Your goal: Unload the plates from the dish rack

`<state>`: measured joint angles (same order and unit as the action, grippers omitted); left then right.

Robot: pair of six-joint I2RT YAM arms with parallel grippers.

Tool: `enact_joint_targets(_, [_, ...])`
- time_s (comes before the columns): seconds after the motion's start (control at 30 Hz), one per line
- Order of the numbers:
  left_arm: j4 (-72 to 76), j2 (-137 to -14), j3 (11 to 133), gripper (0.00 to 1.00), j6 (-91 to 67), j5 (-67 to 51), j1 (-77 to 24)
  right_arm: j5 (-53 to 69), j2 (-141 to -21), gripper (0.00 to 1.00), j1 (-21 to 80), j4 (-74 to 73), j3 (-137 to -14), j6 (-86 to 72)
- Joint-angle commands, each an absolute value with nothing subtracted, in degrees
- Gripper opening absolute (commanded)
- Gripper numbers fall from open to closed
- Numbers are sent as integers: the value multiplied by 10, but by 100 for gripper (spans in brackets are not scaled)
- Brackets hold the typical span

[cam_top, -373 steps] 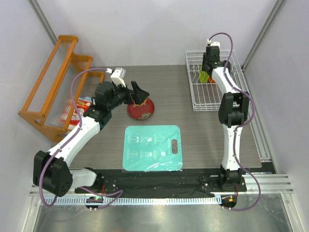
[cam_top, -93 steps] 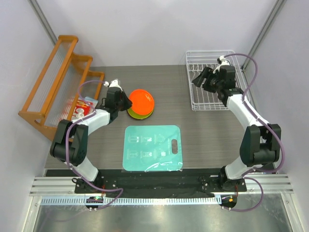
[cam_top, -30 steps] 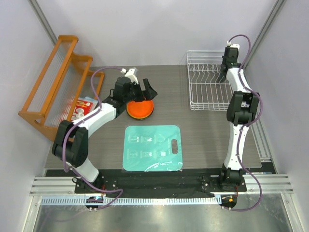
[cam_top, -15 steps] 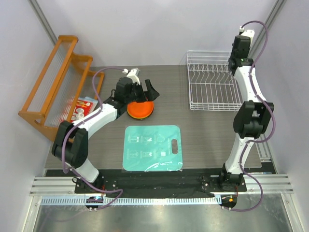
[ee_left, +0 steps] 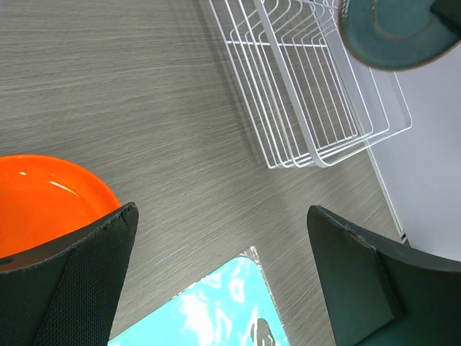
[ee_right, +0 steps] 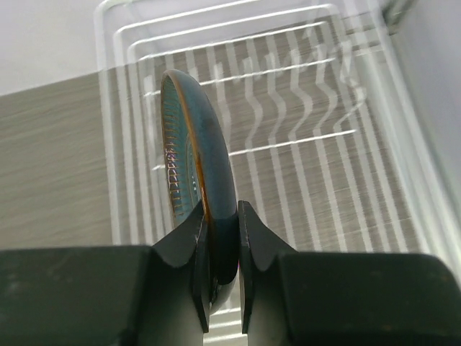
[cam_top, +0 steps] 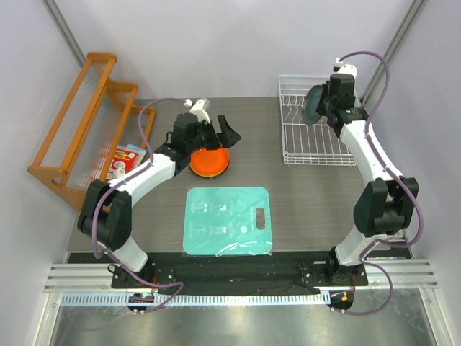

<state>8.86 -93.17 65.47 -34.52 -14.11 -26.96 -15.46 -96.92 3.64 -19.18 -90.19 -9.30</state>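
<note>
Blue-teal round plate [cam_top: 313,105] is the one in hand. Top cam: my right claw [cam_top: 322,108] pinches it by the rim, on edge, above the white wire dish rack [cam_top: 320,163]. Rack looks otherwise bare, so I judge this the last plate. Next move, prob.: carry it across the grey wood-grain desk [cam_top: 302,202] to the orange round plate [cam_top: 209,163] and lay it flat w/o clipping the left claw [cam_top: 216,137], which hangs wide open, holding nothing, right over that plate.

Left wrist cam: the open claw's left finger partly hides the orange plate [ee_left: 43,194], and the rack [ee_left: 302,108] shows beyond. Blue-teal plate [ee_left: 396,32] is cut off at the top edge, and only a corner of the teal rectangular mat [ee_left: 209,310] shows. Can't tell what sits under the orange plate.

Right wrist cam: claw [ee_right: 222,245] clamped on the plate [ee_right: 198,180]. Lowest rim is hidden btw the fingers, and the rack [ee_right: 288,79] is blurred behind.
</note>
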Motion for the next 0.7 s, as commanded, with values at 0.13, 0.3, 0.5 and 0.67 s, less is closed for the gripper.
enact_joint_targets(0.13, [127,-901,638,99,-350,-137,-272,14,-855,1,79,-103,-807,-186])
enact_joint_targets(0.3, [141,-873,606,100,-346,-124,-272,99,-824,1,85,-49,-742,-239])
enact_joint_targets(0.5, [180,-865,580,99,-360,-122,-273,173,-807,1,98,22,-685,-318])
enact_joint_targets(0.67, [203,-874,575,100,-369,-123,-280,207,-791,1,122,63,-639,-366])
